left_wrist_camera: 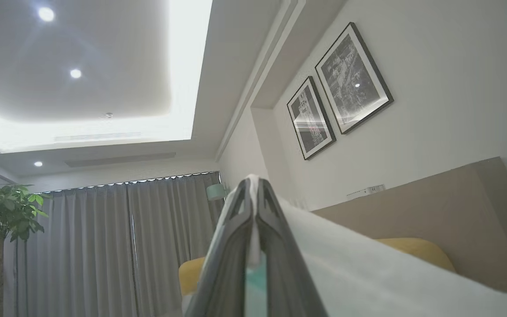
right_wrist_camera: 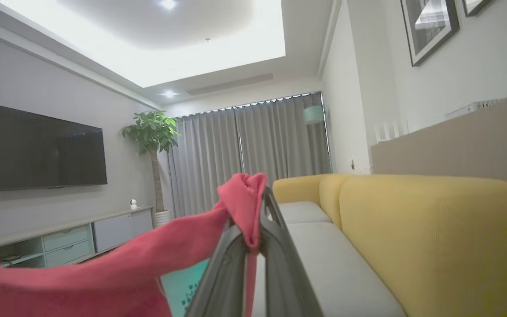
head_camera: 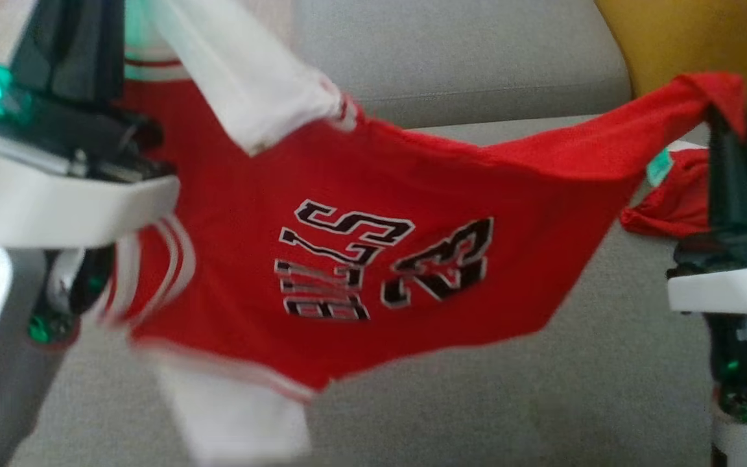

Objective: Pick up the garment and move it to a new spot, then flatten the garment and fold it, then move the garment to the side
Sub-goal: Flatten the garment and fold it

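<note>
- The garment (head_camera: 373, 259), a red jersey with white sleeves and black lettering, is held spread in the air between both grippers, above the grey sofa seat (head_camera: 607, 402).
- The left gripper (left_wrist_camera: 253, 189) is clenched on a fold of white cloth, which is seen pinched between its tips in the left wrist view.
- The right gripper (head_camera: 727, 139) is clamped on a red corner of the garment, which is bunched over its tips.
- The garment's upper edge is stretched in a sagging line from one gripper to the other, and the body hangs below it with the lettering turned sideways.
- A white sleeve (head_camera: 237, 421) is seen hanging at the lower left. The head view is blurred there, so it possibly brushes the seat.
- The yellow sofa backrest (right_wrist_camera: 434, 229) is seen along the seat's rear edge.
</note>
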Motion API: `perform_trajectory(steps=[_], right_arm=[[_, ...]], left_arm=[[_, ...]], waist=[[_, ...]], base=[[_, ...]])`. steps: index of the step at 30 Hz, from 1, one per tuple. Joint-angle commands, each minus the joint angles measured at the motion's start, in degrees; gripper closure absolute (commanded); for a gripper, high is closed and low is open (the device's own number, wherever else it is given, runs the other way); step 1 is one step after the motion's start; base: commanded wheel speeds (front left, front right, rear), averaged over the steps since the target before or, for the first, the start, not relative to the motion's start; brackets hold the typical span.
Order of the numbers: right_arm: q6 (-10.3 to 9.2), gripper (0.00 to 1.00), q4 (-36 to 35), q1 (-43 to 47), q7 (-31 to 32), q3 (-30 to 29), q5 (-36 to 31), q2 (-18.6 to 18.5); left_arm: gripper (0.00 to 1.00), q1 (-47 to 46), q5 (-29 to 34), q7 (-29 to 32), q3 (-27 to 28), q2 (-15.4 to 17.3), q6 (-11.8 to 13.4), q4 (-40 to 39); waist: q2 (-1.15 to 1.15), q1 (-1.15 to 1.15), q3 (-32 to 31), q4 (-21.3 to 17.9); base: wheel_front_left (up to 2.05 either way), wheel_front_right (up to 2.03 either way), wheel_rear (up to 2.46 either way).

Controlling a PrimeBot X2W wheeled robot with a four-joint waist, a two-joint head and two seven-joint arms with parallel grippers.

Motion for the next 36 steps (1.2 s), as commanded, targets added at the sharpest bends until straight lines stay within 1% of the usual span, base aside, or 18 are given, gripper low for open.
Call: perform_trajectory(steps=[1, 3, 4, 5, 6, 8, 11, 14, 18, 20, 23, 25, 27, 30, 34, 35, 36], right_arm=[[0.37, 1.00, -3.1, -3.5, 1.0, 1.1, -0.4, -0.2], [0.37, 1.00, -5.7, -3.8, 2.5, 0.8, -0.7, -0.2], [0.37, 1.00, -7.1, -4.4, 3.9, 0.3, -1.4, -0.2], [0.37, 1.00, -7.1, -4.4, 3.9, 0.3, -1.4, -0.2], [0.37, 1.00, -7.2, -5.1, 5.1, -0.1, -1.7, -0.2], [0.37, 1.00, -5.6, -6.6, 6.0, -0.2, -0.7, -0.2], [0.37, 1.00, -0.9, -11.4, 7.0, 0.2, -2.1, -0.3], [0.37, 1.00, 6.7, -19.4, 6.5, 1.0, -3.7, -1.2], [0.37, 1.00, 20.7, -34.1, 3.4, 1.7, -6.2, -1.2], [0.37, 1.00, 27.8, -41.3, 0.5, 2.5, -10.4, -2.4], [0.37, 1.00, 37.9, -50.8, -3.3, 1.3, -13.8, -2.2], [0.37, 1.00, 43.6, -55.9, -5.8, 0.1, -16.2, -2.2], [0.37, 1.00, 48.6, -59.4, -8.4, -1.6, -18.7, -2.3], [0.37, 1.00, 55.1, -61.4, -12.0, -4.4, -21.4, -2.0], [0.37, 1.00, 63.4, -60.6, -16.5, -7.3, -24.0, -1.6], [0.37, 1.00, 63.4, -60.6, -16.5, -7.3, -24.0, -1.6], [0.37, 1.00, 65.4, -60.2, -17.5, -8.1, -24.6, -1.5]], left_arm=[[1.00, -4.1, 0.6, 1.1, 3.3, 2.6, -0.2, -1.4], [1.00, -5.8, 0.6, 2.4, 3.2, 2.9, -0.5, -1.3], [1.00, -7.0, -0.2, 3.5, 2.8, 2.6, -0.9, -0.4], [1.00, -7.0, -0.2, 3.5, 2.8, 2.6, -0.9, -0.4], [1.00, -7.9, -1.3, 4.4, 2.3, 1.9, -1.4, 1.4], [1.00, -8.9, -1.9, 4.9, 1.8, 1.5, -2.0, 4.1], [1.00, -11.6, -2.6, 5.6, 1.4, 0.9, -3.1, 9.2], [1.00, -16.7, -2.3, 5.7, 1.1, 0.4, -4.7, 15.6], [1.00, -26.3, 0.0, 3.4, 1.1, -1.0, -6.1, 25.9], [1.00, -31.6, 1.5, 1.3, 1.1, -2.4, -6.2, 31.1], [1.00, -38.9, 3.0, -2.3, 0.7, -5.5, -6.5, 38.1], [1.00, -42.3, 3.3, -4.7, 0.4, -7.7, -6.7, 41.8], [1.00, -43.8, 3.0, -7.1, 0.3, -9.8, -6.9, 44.8], [1.00, -42.5, 2.7, -9.7, -1.0, -12.0, -8.1, 48.7], [1.00, -37.6, 1.8, -13.8, -2.0, -13.8, -9.1, 52.3], [1.00, -37.6, 1.8, -13.8, -2.0, -13.8, -9.1, 52.3], [1.00, -36.2, 1.4, -14.5, -2.1, -14.2, -9.4, 53.0]], waist=[[0.00, 0.01, 0.3, -0.2], [0.00, 0.01, 0.9, -0.5], [0.00, 0.01, 1.7, -0.7], [0.00, 0.01, 1.7, -0.7], [0.00, 0.01, 2.8, -0.9], [0.00, 0.01, 4.2, -1.1], [0.00, 0.01, 7.8, -1.7], [0.00, 0.01, 11.9, -2.3], [0.00, 0.01, 16.9, -2.9], [0.00, 0.01, 18.9, -2.5], [0.00, 0.01, 22.3, -1.3], [0.00, 0.01, 24.5, -0.1], [0.00, 0.01, 26.8, 1.0], [0.00, 0.01, 30.2, 2.5], [0.00, 0.01, 33.8, 3.7], [0.00, 0.01, 33.8, 3.7], [0.00, 0.01, 34.5, 3.8]], base=[[0.00, 0.00, 0.00], [0.00, 0.00, 0.00], [0.00, 0.00, 0.00], [0.00, 0.00, 0.00], [0.00, 0.00, 0.00], [0.00, 0.00, 0.00], [0.00, 0.00, 0.00], [0.00, 0.00, 0.00], [0.00, 0.00, 0.00], [0.00, 0.00, 0.00], [0.00, 0.00, 0.00], [0.00, 0.00, 0.00], [0.00, 0.00, 0.00], [0.00, 0.00, 0.00], [0.00, 0.00, 0.00], [0.00, 0.00, 0.00], [0.00, 0.00, 0.00]])
